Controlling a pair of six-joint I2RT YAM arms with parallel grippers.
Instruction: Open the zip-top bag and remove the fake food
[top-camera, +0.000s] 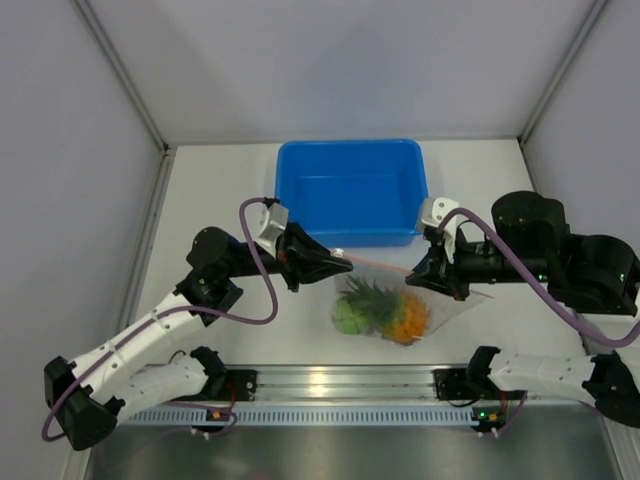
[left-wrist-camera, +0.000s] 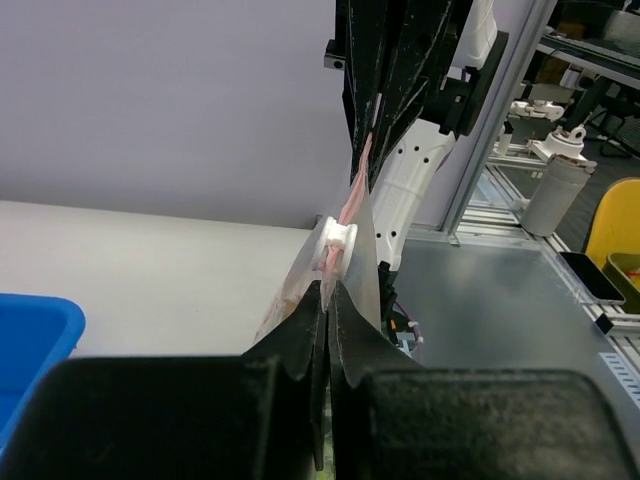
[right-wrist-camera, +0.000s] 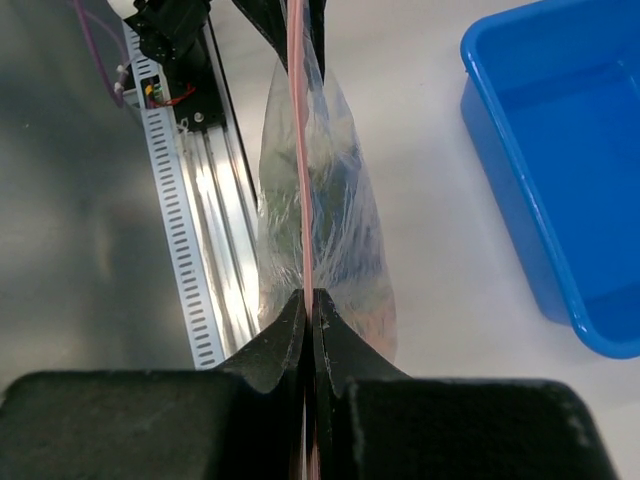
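Two grippers, both clamped. My left gripper (left-wrist-camera: 326, 292) is pinched shut on the bag's top edge, just short of the white slider (left-wrist-camera: 337, 246). My right gripper (right-wrist-camera: 309, 302) is closed flat on the pink zip strip (right-wrist-camera: 298, 150) partway along.

The bag (top-camera: 420, 312) is strung between them, with the left grip at its ten o'clock and the right at its two o'clock. Its belly sags toward six, and the blue tub (top-camera: 350, 200) sits at twelve.

I judge this to be the opening step: the strip looks sealed and the food is inside. Next I'd need to run the slider along the strip, or part the lips, without losing either pinch.

Through the crinkled plastic I make out the orange pineapple (top-camera: 408, 320) and the green grapes.
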